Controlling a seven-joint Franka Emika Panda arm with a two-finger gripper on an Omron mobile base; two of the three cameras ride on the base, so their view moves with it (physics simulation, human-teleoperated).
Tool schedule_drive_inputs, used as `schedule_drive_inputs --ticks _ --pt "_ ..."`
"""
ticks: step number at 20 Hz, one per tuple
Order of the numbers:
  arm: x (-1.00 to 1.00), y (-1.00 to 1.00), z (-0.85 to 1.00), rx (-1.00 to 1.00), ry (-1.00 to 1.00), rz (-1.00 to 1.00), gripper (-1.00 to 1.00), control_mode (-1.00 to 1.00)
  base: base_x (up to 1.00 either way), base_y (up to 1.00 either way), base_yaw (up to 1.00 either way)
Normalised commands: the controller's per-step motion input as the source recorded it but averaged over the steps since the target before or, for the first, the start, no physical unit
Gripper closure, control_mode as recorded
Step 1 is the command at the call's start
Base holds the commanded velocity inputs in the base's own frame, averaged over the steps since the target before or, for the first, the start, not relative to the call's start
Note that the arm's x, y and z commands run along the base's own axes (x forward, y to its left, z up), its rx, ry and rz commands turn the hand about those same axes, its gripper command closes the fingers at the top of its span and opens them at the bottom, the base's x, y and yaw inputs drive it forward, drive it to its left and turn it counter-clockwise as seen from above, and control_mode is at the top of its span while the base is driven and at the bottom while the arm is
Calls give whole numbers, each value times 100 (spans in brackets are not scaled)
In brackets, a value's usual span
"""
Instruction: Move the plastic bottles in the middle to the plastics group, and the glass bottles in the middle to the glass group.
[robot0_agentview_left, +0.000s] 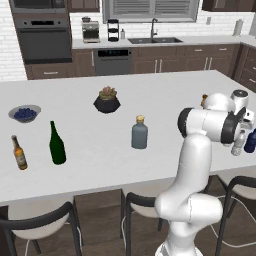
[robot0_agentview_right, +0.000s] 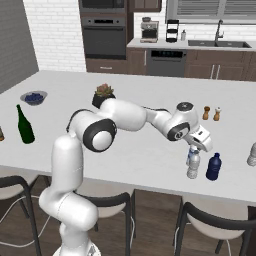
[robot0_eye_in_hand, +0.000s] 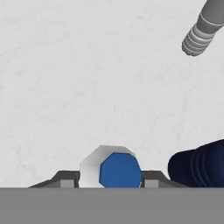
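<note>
Gripping: the claw (robot0_eye_in_hand: 108, 180) is closed on the blue-label water bottle (robot0_eye_in_hand: 117, 170), which sits between the two fingertips (robot0_eye_in_hand: 65, 179), one pad on each side of it.
Hidden at the claw: in the hand view the bottle shows from above as a blue shape with a white edge, and its lower part is cut off. In the right base view the hand covers its top. Whether its base touches the island counter (robot0_agentview_right: 150, 160) cannot be told.
Just beside the claw: the greyish water bottle (robot0_agentview_right: 193, 170) stands upright close against the held one, on the side towards the counter's near edge. In the hand view it is out of sight.
Next outward: the dark blue bottle (robot0_agentview_right: 214, 166) stands upright close beside the two water bottles, apart from the fingers. In the hand view it shows in part at the lower right.
Beyond the claw: two small shakers (robot0_agentview_right: 211, 114) stand further back on the counter.
Blocked view: in the left base view the arm's own body covers the claw, and the dark blue bottle is cut by the right edge.
Well apart: the squat grey-blue bottle (robot0_agentview_left: 139, 132) stands upright at mid-counter.
Farthest: the green wine bottle (robot0_agentview_left: 57, 144) and the brown beer bottle (robot0_agentview_left: 19, 153) stand together at the far end.
</note>
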Motion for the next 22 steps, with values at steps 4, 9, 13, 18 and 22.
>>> schedule_drive_inputs --ticks 4,9,13,18,22 --pt "0 0 0 0 -2 0 -100 -100 0 0 0" --pt "0 0 0 0 -4 0 -100 -100 0 0 0" --pt "0 1 7 -2 -2 0 -100 -100 0 0 0" --pt "0 13 45 -6 0 0 -100 -100 0 0 0" --pt "-21 40 74 -3 -3 2 -100 -100 0 0 0"
